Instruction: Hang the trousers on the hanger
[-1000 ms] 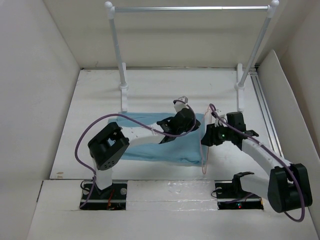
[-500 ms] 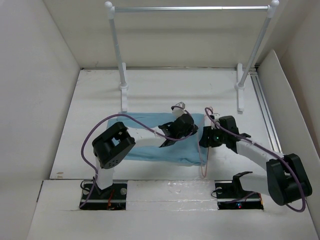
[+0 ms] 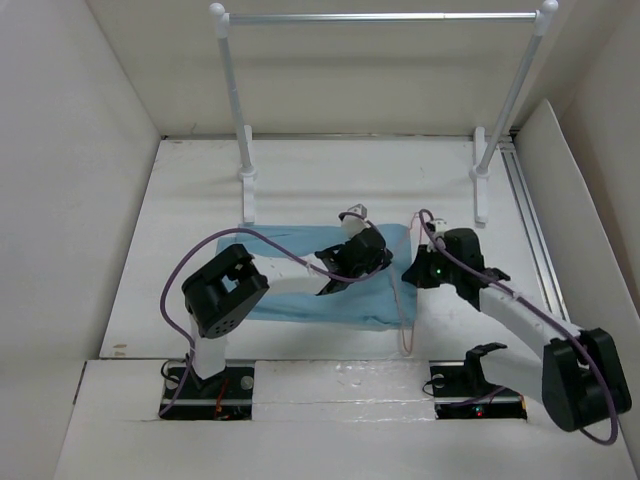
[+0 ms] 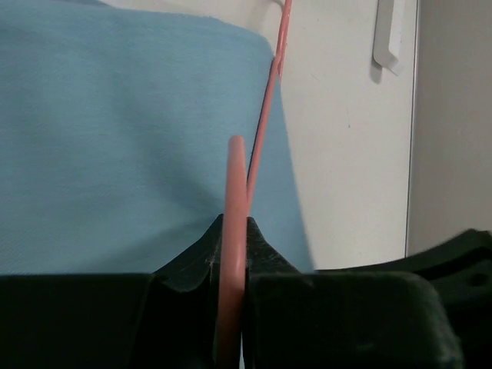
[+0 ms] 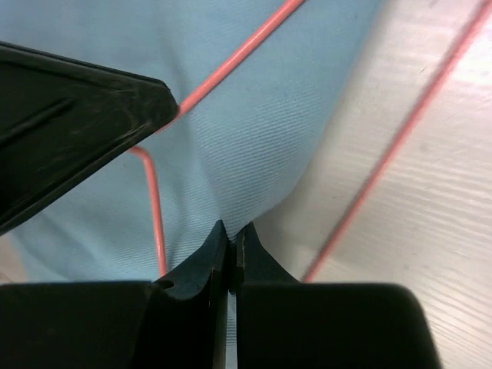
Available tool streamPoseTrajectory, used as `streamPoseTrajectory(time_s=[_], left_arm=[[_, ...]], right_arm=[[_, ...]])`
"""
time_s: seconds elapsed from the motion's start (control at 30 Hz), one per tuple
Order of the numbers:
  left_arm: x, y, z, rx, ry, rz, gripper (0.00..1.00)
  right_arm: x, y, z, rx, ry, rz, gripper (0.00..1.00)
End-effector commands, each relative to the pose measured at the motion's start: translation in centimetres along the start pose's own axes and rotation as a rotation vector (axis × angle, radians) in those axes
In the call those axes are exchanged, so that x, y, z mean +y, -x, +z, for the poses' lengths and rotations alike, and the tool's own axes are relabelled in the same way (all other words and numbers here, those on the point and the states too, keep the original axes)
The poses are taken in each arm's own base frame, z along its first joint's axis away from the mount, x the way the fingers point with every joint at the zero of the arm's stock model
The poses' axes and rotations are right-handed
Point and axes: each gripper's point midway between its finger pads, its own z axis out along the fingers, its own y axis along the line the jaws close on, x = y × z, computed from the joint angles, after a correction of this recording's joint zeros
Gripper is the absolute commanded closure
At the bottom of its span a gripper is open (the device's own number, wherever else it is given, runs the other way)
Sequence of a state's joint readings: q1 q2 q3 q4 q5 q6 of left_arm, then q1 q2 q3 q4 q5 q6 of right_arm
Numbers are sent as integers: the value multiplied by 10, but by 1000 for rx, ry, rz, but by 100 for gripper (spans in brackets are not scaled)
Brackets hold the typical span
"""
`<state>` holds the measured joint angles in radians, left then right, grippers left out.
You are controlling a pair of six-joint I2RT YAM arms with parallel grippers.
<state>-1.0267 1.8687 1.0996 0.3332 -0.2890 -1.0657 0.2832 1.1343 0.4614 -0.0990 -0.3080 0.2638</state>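
Trousers (image 3: 300,305) lie folded on the table (image 3: 330,190), hanger (image 4: 234,223) across their right end. Left gripper (image 4: 232,257) clamps the wire to steady it; right gripper (image 5: 231,244) pinches the cloth edge, likely to feed it through.

no text, label, brand, number or sign can be read in any view.
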Motion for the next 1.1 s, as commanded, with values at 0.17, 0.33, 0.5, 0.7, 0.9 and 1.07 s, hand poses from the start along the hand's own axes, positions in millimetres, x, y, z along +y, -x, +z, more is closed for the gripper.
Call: streamPoseTrajectory(time_s=[0.17, 0.33, 0.5, 0.7, 0.9, 1.07], left_arm=[[84, 61, -18, -109, 232, 162, 100], [107, 77, -33, -138, 268, 195, 100], [126, 90, -51, -162, 325, 279, 100], [129, 92, -61, -144, 304, 351, 100], [104, 97, -62, -137, 232, 420, 100], [66, 92, -60, -135, 155, 440, 100]], right_arm=[[-40, 58, -64, -129, -142, -42, 100], [-61, 57, -72, -136, -183, -8, 100], [-86, 63, -75, -148, -235, 19, 100], [-107, 69, -65, -125, -245, 12, 100], [-107, 71, -50, -127, -194, 36, 100], [-105, 63, -45, -114, -181, 39, 100]])
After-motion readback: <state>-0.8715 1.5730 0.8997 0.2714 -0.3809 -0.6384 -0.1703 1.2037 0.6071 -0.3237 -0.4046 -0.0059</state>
